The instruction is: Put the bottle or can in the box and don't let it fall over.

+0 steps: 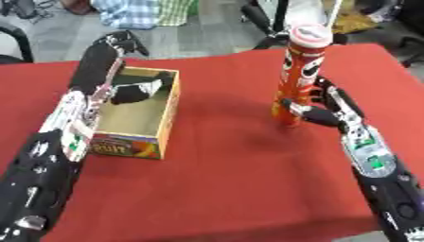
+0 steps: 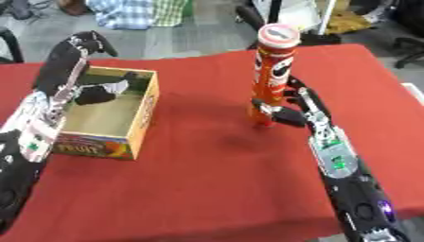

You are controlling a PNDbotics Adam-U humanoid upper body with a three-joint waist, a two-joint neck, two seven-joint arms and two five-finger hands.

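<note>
A tall orange can (image 1: 298,80) with a pale lid stands nearly upright right of the table's middle, its base at or just above the red cloth; I cannot tell which. My right hand (image 1: 323,109) is shut on its lower part, thumb across the front. An open cardboard box (image 1: 170,116) with a printed front sits to the left, nothing in it except my thumb. My left hand (image 1: 101,66) lies along the box's left wall with the thumb (image 1: 136,90) hooked inside over the rim, and its fingers reach past the far corner.
The red-covered table (image 1: 232,179) has bare cloth between box and can and in front of both. Its far edge runs just behind the box and can. Chair legs and clutter stand on the grey floor beyond.
</note>
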